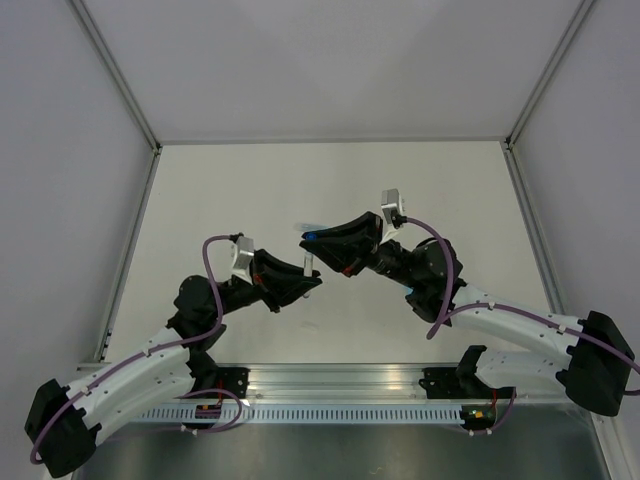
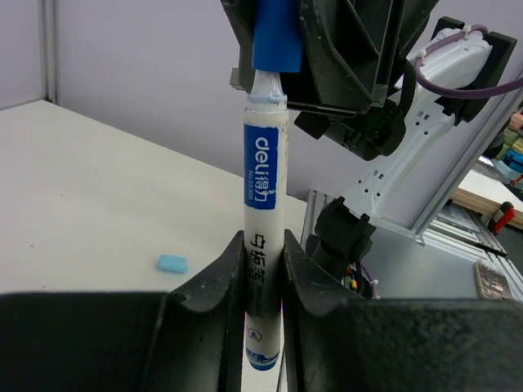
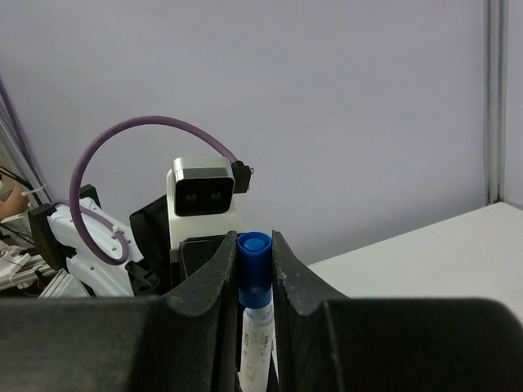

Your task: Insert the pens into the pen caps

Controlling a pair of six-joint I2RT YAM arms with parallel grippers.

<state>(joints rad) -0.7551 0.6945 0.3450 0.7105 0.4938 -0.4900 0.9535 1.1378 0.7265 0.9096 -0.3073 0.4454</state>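
While the top view shows both arms meeting above the desk [image 1: 250, 190], the left wrist view has the left pincer [image 2: 263, 242] clamping the white pen [image 2: 263, 163], tip at the blue cap [image 2: 274, 37], which the right pincer [image 3: 252, 242] squeezes in its own view (coaxial, for seating).
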